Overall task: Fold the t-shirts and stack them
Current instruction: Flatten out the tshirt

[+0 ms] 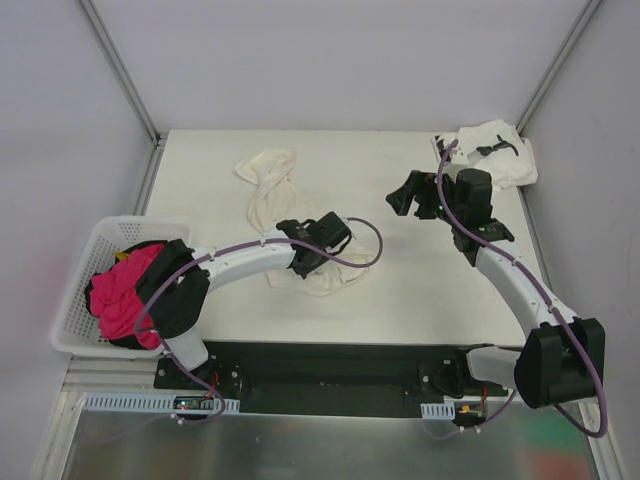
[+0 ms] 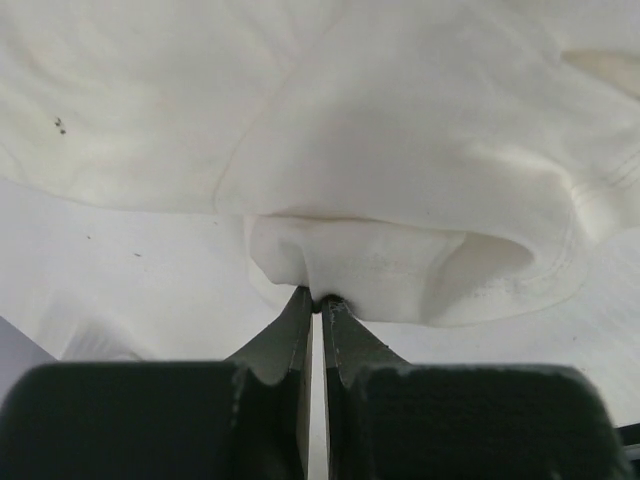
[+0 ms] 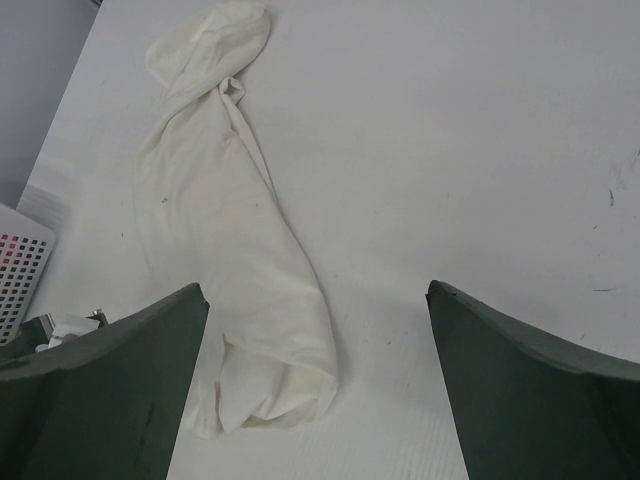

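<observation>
Clamped shut, the left end effector (image 2: 317,300) pinched a fold of the cream t-shirt (image 2: 380,150), bunched lengthwise mid-counter (image 1: 420,290); the right end effector (image 3: 315,290) hung wide open and empty to its right, with the printed t-shirt (image 1: 495,152) crumpled in the far right corner

Quick count: two shirts total, one cream shirt (image 1: 268,190) and one white shirt with black marks (image 1: 497,150). One table (image 1: 420,290). One white basket (image 1: 75,310) with one pink bundle (image 1: 120,290) in it, can't tell if that's more than one piece. Two arms, left arm (image 1: 240,262) and right arm (image 1: 510,275), so two grippers: left gripper (image 2: 316,300), right gripper (image 1: 405,195).
</observation>
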Robot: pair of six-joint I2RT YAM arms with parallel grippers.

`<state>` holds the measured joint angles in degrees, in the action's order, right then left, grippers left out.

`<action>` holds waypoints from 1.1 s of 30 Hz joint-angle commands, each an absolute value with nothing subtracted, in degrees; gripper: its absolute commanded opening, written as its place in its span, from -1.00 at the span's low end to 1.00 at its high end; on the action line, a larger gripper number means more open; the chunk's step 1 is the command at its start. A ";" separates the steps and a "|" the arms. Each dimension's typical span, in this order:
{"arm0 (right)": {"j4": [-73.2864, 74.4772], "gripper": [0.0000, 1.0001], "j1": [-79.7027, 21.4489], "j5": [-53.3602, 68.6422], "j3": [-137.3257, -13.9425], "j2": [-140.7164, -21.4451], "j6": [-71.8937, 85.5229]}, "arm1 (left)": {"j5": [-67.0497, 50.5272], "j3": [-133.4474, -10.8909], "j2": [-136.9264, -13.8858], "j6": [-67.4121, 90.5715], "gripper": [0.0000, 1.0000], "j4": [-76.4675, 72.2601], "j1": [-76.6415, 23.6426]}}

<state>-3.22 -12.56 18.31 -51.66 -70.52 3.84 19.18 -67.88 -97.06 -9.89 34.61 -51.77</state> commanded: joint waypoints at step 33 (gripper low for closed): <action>-6.24 0.89 -12.13 19.60 -50.63 -69.96 4.66 | 53.52 -122.04 -106.96 -23.18 -1.00 37.28 -47.73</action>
<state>-3.79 -12.56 18.48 -50.74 -70.91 4.01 47.13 -112.03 -105.08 -16.53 38.28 -49.95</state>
